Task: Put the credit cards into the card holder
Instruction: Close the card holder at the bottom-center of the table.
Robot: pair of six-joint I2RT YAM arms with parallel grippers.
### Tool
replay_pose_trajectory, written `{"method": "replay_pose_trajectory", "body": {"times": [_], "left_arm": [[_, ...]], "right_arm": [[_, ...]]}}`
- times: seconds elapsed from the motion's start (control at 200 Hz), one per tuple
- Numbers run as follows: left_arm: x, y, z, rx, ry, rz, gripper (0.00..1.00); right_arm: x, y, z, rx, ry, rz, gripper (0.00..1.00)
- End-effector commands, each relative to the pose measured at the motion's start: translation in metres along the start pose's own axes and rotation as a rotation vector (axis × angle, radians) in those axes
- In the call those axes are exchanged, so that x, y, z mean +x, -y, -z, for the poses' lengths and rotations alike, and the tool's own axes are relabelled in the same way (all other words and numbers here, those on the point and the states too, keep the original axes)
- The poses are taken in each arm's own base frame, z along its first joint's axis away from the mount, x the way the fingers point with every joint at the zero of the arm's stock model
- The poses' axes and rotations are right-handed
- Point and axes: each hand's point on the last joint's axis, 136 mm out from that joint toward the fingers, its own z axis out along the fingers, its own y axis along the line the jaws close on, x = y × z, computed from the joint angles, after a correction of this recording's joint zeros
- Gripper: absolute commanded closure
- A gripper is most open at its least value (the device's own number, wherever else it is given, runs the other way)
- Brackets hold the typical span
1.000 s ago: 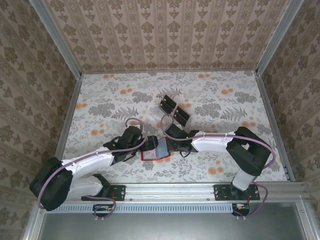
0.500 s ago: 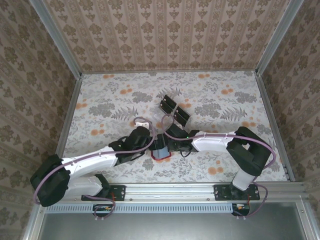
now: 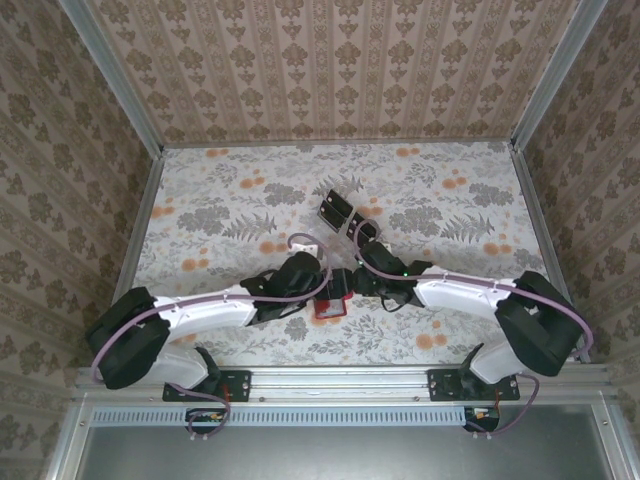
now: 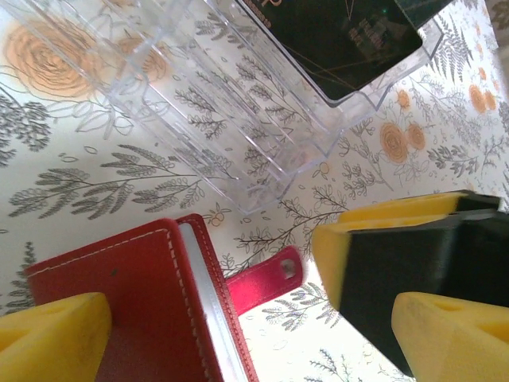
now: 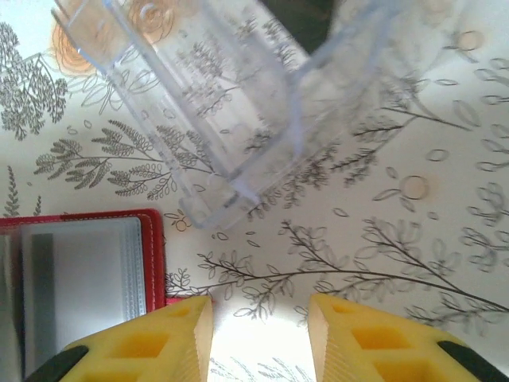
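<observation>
Overhead: we see the card holder (image 3: 328,308) lying on the flowered table (image 3: 220,200), near the front middle, with both arms reaching in over it.
Left side: the left hand (image 4: 253,334) comes at the card holder from 9 o'clock. Its yellow fingers (image 4: 48,342) are spread wide. The red cover sits between them against the left finger, and we see a gap to the other finger, so nothing is gripped.
Right side: the right hand (image 5: 261,338) comes in from 3 o'clock. Its fingers are parted with bare table between them and hold nothing. The card holder's greyish pocket face lies at 9 o'clock of this hand.
Tab: a red strap (image 4: 266,278) with a snap sticks out from the card holder towards 3 o'clock in the left wrist view.
Cards: the credit cards (image 3: 335,208) sit at 12 o'clock of the card holder, apart from it. We see them dark-faced in a clear stand (image 4: 238,135).
</observation>
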Motion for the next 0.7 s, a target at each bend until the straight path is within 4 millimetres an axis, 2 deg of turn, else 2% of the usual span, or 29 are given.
{"method": "replay_pose_trajectory", "body": {"times": [0.0, 0.23, 0.365, 0.575, 0.695], "left_arm": [[-0.003, 0.014, -0.008, 0.029, 0.015, 0.012, 0.00], [0.018, -0.004, -0.026, -0.035, -0.027, 0.006, 0.00], [0.020, -0.010, -0.031, -0.055, -0.028, 0.006, 0.00], [-0.008, 0.002, -0.013, -0.030, 0.015, -0.027, 0.00], [-0.026, 0.004, 0.006, -0.024, 0.042, -0.028, 0.00]], "right_arm": [[-0.003, 0.013, 0.018, 0.010, 0.035, -0.035, 0.61], [-0.002, 0.027, 0.036, 0.012, 0.060, -0.062, 0.61], [0.000, 0.027, 0.042, -0.012, 0.060, -0.067, 0.61], [0.005, 0.001, 0.045, -0.138, 0.011, -0.044, 0.65], [0.008, -0.021, 0.046, -0.210, -0.007, -0.021, 0.75]]}}
